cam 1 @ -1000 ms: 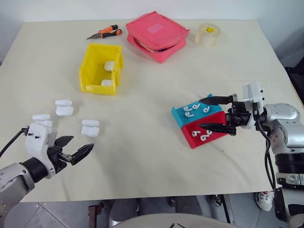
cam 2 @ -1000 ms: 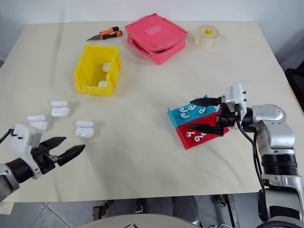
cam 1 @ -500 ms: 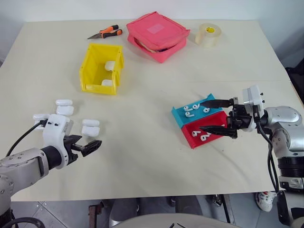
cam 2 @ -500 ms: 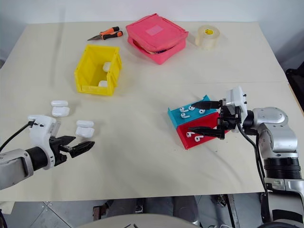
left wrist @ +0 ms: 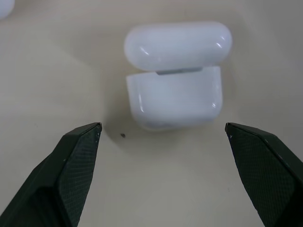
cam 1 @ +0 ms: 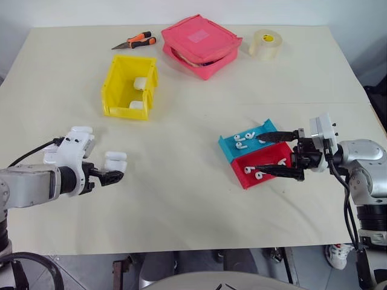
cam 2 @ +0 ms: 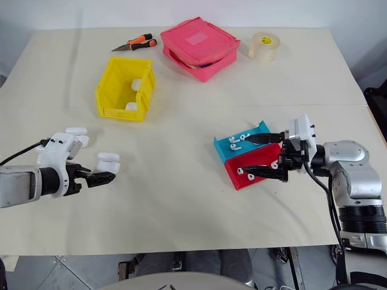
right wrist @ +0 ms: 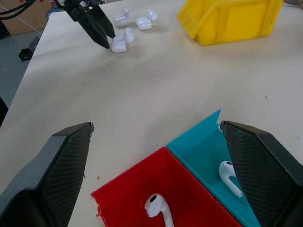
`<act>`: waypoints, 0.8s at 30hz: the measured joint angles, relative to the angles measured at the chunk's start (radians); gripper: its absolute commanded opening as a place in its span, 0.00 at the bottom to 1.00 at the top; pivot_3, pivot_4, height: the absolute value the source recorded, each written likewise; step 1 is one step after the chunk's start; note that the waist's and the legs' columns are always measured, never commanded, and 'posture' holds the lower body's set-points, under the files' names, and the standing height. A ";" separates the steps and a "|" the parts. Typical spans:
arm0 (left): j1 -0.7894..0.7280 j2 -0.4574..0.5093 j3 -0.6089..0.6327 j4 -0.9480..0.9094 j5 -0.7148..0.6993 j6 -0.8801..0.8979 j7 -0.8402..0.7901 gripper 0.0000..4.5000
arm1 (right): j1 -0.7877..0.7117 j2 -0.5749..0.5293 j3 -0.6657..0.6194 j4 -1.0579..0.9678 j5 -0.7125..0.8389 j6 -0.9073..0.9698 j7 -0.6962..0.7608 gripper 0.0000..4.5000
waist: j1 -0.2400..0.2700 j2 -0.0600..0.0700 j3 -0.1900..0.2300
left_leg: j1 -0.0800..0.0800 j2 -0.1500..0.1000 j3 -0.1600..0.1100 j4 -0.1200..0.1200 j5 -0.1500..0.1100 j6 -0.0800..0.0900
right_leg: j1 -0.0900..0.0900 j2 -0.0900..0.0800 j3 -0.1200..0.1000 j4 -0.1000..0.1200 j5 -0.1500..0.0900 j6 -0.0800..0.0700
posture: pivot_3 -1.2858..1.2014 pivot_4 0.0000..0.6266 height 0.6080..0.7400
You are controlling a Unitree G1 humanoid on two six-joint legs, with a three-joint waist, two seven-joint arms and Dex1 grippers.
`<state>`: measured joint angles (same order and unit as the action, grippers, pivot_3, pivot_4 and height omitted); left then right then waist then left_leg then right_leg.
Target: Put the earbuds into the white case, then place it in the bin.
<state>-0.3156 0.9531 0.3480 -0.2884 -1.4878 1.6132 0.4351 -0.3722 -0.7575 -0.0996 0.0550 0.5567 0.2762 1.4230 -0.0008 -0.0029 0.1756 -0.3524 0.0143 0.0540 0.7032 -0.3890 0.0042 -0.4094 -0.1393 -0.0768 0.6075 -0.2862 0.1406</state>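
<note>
A white case (left wrist: pixel 175 97) lies on the table with its lid open. My left gripper (cam 1: pixel 115 176) points down at it from just in front, open, its fingers (left wrist: pixel 71 165) wider than the case and clear of it. More white cases (cam 1: pixel 80 130) lie beside my left hand. Earbuds lie in the blue tray (cam 1: pixel 242 140) and in the red tray (cam 1: pixel 255 174). My right gripper (cam 1: pixel 263 154) hangs open over these trays, holding nothing. The yellow bin (cam 1: pixel 128 87) stands at the back left with two white cases (cam 1: pixel 139 83) inside.
A pink zip pouch (cam 1: pixel 201 45), a roll of tape (cam 1: pixel 264 43) and orange-handled pliers (cam 1: pixel 133 42) sit along the far edge. The blue and red trays (cam 2: pixel 233 175) lean together at the right of the table.
My left gripper has come forward and tipped downward, closing in on the nearest white case. My right gripper stays over the trays.
</note>
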 measured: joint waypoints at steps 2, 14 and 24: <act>-0.028 0.003 -0.034 0.032 -0.025 -0.001 0.030 0.99 | 0.008 0.000 -0.004 -0.016 0.005 0.002 -0.005 1.00 | 0.000 0.000 0.000 | 0.000 0.000 0.000 0.000 0.000 0.000 | 0.000 0.000 0.000 0.000 0.000 0.000 | 0.52 0.24 1.00; -0.152 0.053 -0.261 0.142 -0.213 -0.129 0.224 0.99 | 0.050 0.000 -0.021 -0.051 0.017 0.008 -0.020 1.00 | 0.003 0.000 0.000 | 0.000 -0.001 -0.001 0.000 0.001 -0.002 | 0.000 0.000 0.000 0.002 0.000 0.000 | 0.52 0.24 1.00; -0.177 0.166 -0.448 0.145 -0.442 -0.318 0.378 0.99 | 0.062 0.000 -0.022 -0.053 0.017 0.007 -0.025 1.00 | 0.001 0.000 0.000 | 0.001 -0.001 -0.001 0.000 0.002 -0.002 | 0.000 -0.001 0.000 0.002 0.000 0.000 | 0.52 0.24 1.00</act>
<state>-0.4929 1.1190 -0.0997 -0.1434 -1.9299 1.2953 0.8131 -0.3105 -0.7575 -0.1212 0.0015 0.5736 0.2837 1.3981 0.0004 -0.0025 0.1757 -0.3518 0.0131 0.0526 0.7034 -0.3873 0.0021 -0.4092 -0.1399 -0.0764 0.6093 -0.2862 0.1406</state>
